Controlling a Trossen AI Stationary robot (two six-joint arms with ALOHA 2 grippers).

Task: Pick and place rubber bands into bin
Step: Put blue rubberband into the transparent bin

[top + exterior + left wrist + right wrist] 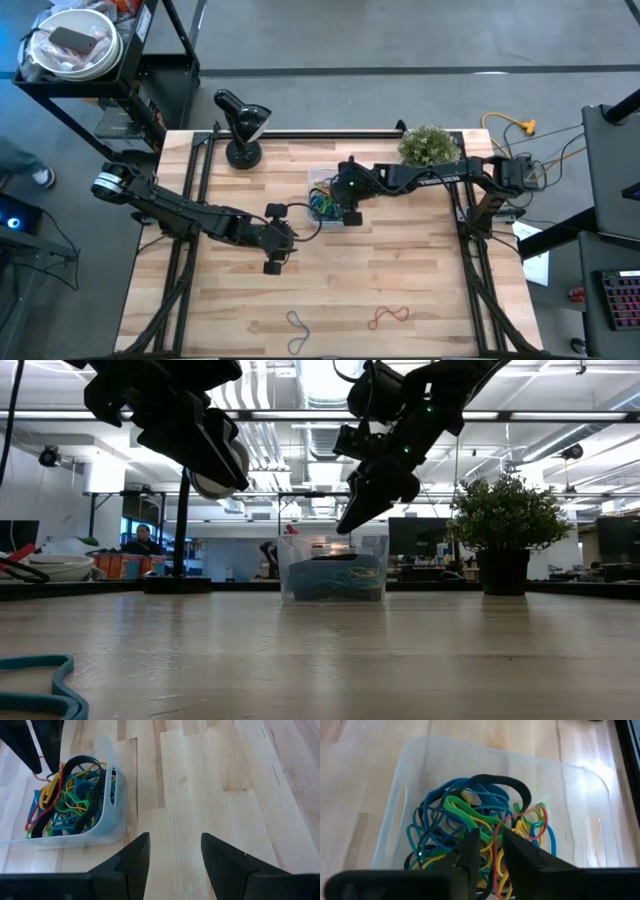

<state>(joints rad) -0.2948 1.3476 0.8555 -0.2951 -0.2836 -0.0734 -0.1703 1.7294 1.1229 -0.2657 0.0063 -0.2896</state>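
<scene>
Two tools: both hanging above the bench (400, 270).
Right tool (491, 851): fingers slightly parted over bin (580, 800), a red rubber band (496, 851) lying below them.
Left tool (172, 857): fingers standing spread, gripping nothing.

Right pincer (489, 851) fingers slightly parted, pointing down; left pincer (172, 862) partly open, hovering

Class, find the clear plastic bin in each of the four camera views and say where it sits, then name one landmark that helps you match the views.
High view: the bin lies centre, slightly above the middle, under the right gripper.
Low view: centre of the picture, standing on the table.
Left wrist view: at the left edge, full of rubber bands.
Right wrist view: fills most of the picture.
Shared landmark: the coloured tangle of bands inside it.
</scene>
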